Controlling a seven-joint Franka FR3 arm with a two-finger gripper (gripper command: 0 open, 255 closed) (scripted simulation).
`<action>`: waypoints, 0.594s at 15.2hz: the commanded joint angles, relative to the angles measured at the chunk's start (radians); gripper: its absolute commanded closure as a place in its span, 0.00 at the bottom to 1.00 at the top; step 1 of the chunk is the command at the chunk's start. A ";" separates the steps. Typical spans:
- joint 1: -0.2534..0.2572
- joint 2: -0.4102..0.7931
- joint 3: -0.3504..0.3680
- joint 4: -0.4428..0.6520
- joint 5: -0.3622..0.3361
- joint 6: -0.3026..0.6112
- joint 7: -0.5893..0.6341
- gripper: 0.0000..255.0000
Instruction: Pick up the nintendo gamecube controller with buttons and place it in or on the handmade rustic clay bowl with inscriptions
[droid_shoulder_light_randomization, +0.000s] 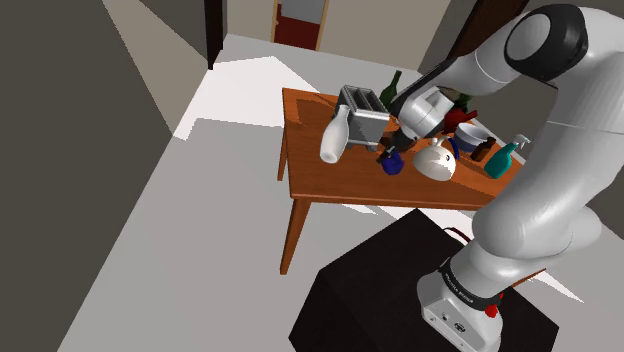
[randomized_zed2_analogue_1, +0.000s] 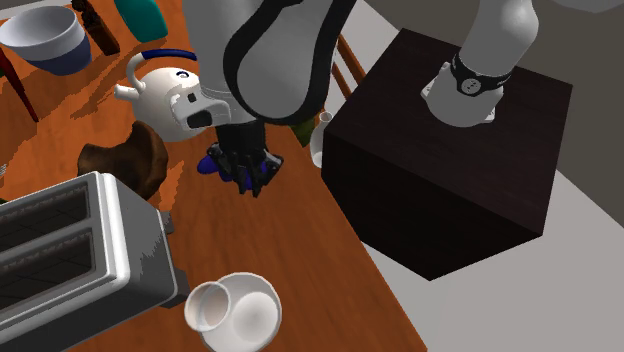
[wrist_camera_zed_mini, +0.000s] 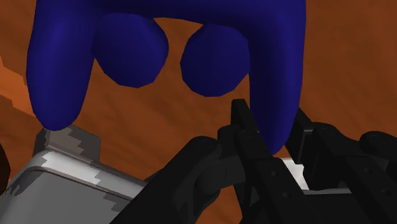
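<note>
Robot jaws clasp one grip of the dark blue controller (wrist_camera_zed_mini: 130, 48), its body lying crosswise to them, low over the worktop (randomized_zed2_analogue_1: 300, 250). The brown clay bowl (randomized_zed2_analogue_1: 125, 160) sits near, toward the second exterior view's left, hemmed between toaster (randomized_zed2_analogue_1: 70, 250) and white teapot (randomized_zed2_analogue_1: 165, 95), so the carry looks short but tight.

Wooden table (randomized_zed2_analogue_1: 305, 255), seen in the second exterior view. Blue controller (randomized_zed2_analogue_1: 214, 161) near mid-table; cannot tell if it rests on the top. From it:
- silver toaster (randomized_zed2_analogue_1: 70, 255) at 8 o'clock
- white vase (randomized_zed2_analogue_1: 235, 310) at 6
- brown clay bowl (randomized_zed2_analogue_1: 125, 160) at 9
- white teapot (randomized_zed2_analogue_1: 165, 95) at 11
- blue-sided bowl (randomized_zed2_analogue_1: 45, 40) at 10, far
- dark bottle (randomized_zed2_analogue_1: 95, 25) and teal bottle (randomized_zed2_analogue_1: 140, 15) at 11, at the table's far end
</note>
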 joint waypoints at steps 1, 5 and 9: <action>0.009 -0.025 -0.014 -0.005 -0.027 -0.018 0.026 1.00; 0.025 -0.075 -0.038 -0.013 -0.080 -0.054 0.076 1.00; 0.037 -0.123 -0.058 -0.017 -0.133 -0.091 0.124 1.00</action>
